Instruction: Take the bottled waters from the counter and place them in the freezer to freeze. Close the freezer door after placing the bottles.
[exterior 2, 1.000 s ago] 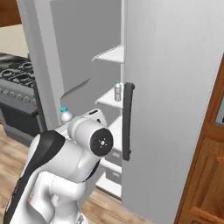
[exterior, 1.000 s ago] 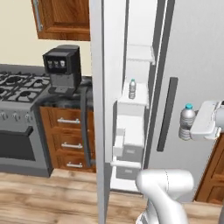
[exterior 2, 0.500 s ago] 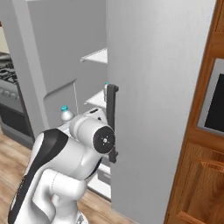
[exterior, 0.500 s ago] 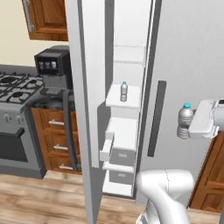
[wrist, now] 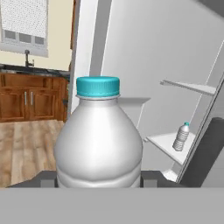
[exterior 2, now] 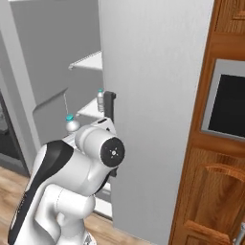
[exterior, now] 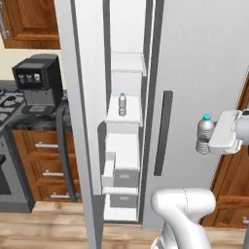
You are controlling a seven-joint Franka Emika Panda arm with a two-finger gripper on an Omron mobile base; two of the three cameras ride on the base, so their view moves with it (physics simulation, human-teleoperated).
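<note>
— While your end effector (exterior: pixel 210 141) grips one bottled water (exterior: pixel 204 133) outside the freezer (exterior: pixel 194 58), what sits inside?
— You have the second bottle (exterior: pixel 122 104) upright on a white shelf (exterior: pixel 124 115), freezer door (exterior: pixel 85 121) open.

A kitchen: freezer (exterior: pixel 204 58), coffee machine (exterior: pixel 38 80), wooden cabinets (exterior: pixel 29 22).
</note>
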